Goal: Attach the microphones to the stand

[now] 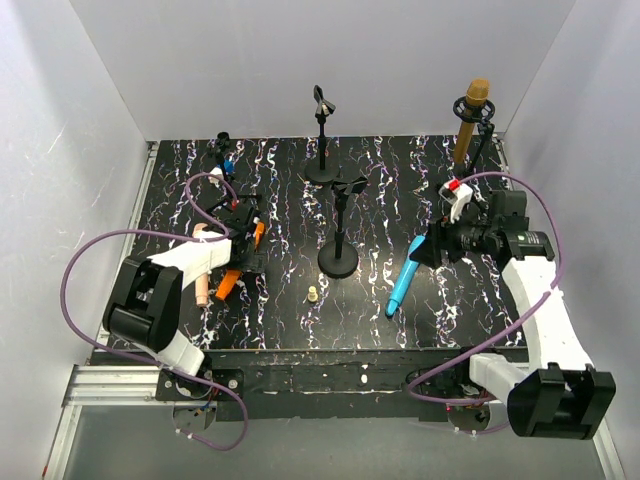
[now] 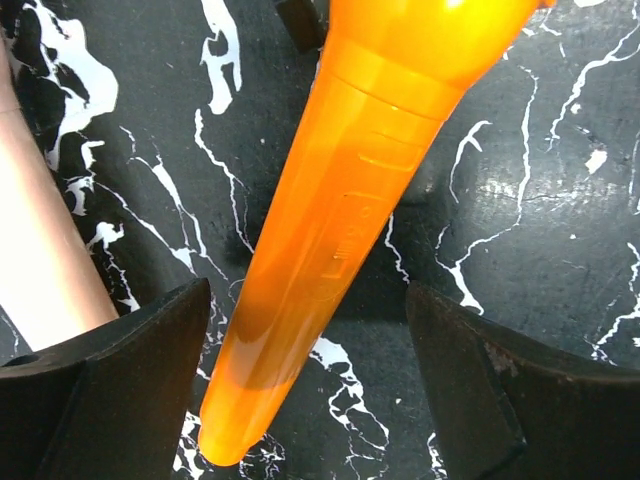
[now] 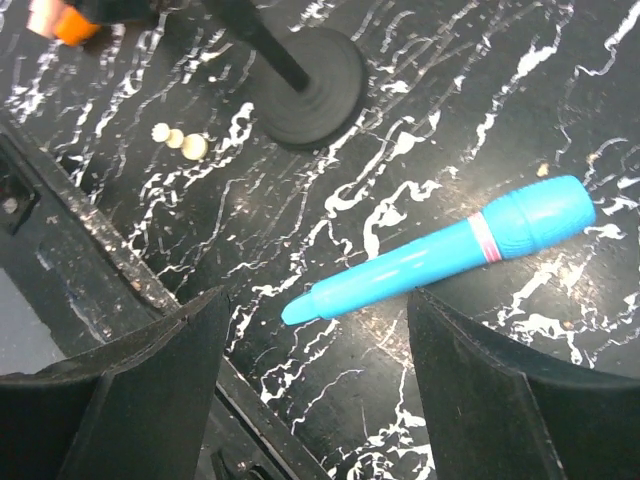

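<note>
orange microphone (image 2: 330, 250): appears to lie on the tabletop (image 2: 520, 200) at the left, just beside the pale pink microphone (image 2: 40, 250); narrow tail toward the wrist camera
left jaws: released; one on each side of the orange body, a gap on both sides
light blue microphone (image 3: 440, 255): flat on the tabletop, right of the middle stand (image 1: 338, 262)
right jaws: released above the blue one; grasping nothing
golden-brown microphone (image 1: 476, 105): already up in the back right stand (image 1: 488, 128)
step in hand: probably closing on the orange one; centre on the thicker body, not the tapering tail; squeeze evenly so it cannot roll against the pink one; lift level
</note>
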Available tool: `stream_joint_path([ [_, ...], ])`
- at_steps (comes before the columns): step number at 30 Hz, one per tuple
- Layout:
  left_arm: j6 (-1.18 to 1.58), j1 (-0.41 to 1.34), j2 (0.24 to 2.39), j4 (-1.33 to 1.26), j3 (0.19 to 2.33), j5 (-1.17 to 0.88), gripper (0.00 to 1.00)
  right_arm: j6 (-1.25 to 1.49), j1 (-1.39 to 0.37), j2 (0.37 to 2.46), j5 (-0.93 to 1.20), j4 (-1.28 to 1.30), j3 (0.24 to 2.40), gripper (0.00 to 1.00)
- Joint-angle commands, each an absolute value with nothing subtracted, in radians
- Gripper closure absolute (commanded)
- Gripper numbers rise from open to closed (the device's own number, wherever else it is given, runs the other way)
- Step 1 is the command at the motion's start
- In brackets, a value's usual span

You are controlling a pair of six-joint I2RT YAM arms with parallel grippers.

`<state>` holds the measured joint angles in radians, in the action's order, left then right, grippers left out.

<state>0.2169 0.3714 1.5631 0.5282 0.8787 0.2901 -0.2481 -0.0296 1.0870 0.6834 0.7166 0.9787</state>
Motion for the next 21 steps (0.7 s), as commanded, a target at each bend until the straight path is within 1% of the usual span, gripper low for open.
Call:
stream_joint_path([
  [1, 0.190, 0.354, 1.574, 0.485, 0.891, 0.259, 0.23, -0.340, 0.034, 1.017, 0.899, 0.718, 0.927, 0.21],
  [4, 0.189, 0.348, 1.586, 0.471, 0.882, 0.244, 0.30, -0.353, 0.058, 0.971, 0.954, 0.716, 0.905, 0.22],
  [6, 0.184, 0.345, 1.595, 0.463, 0.874, 0.226, 0.33, -0.379, 0.060, 0.940, 0.994, 0.729, 0.904, 0.21],
  [8, 0.181, 0.345, 1.608, 0.469, 0.882, 0.209, 0.40, -0.437, 0.058, 0.920, 1.044, 0.768, 0.910, 0.21],
  [10, 0.179, 0.344, 1.618, 0.474, 0.887, 0.192, 0.51, -0.472, 0.058, 0.904, 1.074, 0.799, 0.917, 0.21],
  [11, 0.179, 0.344, 1.621, 0.477, 0.888, 0.187, 0.61, -0.489, 0.058, 0.897, 1.084, 0.811, 0.926, 0.21],
  [12, 0.181, 0.344, 1.618, 0.477, 0.888, 0.183, 0.69, -0.500, 0.058, 0.890, 1.085, 0.824, 0.939, 0.21],
  [14, 0.176, 0.347, 1.609, 0.474, 0.887, 0.151, 0.76, -0.512, 0.058, 0.894, 1.086, 0.857, 0.971, 0.19],
  [15, 0.175, 0.344, 1.602, 0.476, 0.890, 0.134, 0.81, -0.515, 0.058, 0.902, 1.091, 0.882, 0.991, 0.15],
  [16, 0.176, 0.344, 1.586, 0.477, 0.893, 0.112, 0.84, -0.514, 0.058, 0.914, 1.095, 0.903, 1.009, 0.10],
  [18, 0.172, 0.345, 1.533, 0.479, 0.900, 0.040, 0.92, -0.520, 0.058, 0.951, 1.117, 0.961, 1.040, 0.06],
  [20, 0.181, 0.347, 1.445, 0.468, 0.902, -0.071, 0.99, -0.640, 0.058, 1.008, 1.175, 1.097, 1.113, 0.05],
  [21, 0.189, 0.345, 1.389, 0.456, 0.900, -0.116, 1.00, -0.694, 0.060, 1.040, 1.195, 1.170, 1.159, 0.05],
])
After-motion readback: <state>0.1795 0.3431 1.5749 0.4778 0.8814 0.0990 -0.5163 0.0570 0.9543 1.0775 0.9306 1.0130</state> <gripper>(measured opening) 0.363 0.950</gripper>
